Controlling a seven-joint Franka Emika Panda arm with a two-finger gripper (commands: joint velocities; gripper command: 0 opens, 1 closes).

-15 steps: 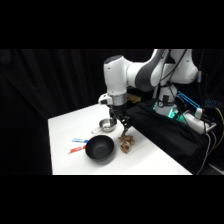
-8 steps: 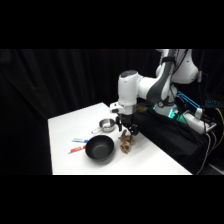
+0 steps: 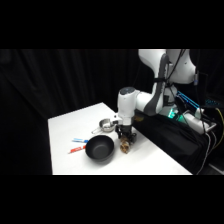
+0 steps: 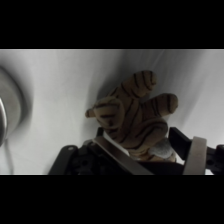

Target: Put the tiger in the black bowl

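Gripper (image 4: 145,150) down over the tiger (image 4: 134,117).
I see its fingers spread either side, apparently not yet clamped; closing off-centre could squirt it away from the bowl (image 3: 99,148) at nine o'clock.

in the side view the gripper (image 3: 124,139) covers the top of the tiger (image 3: 124,146), and the red and blue flat items (image 3: 78,145) are too small to identify. in the wrist view the silver bowl (image 4: 9,116) is cut off at the left edge and blurred.
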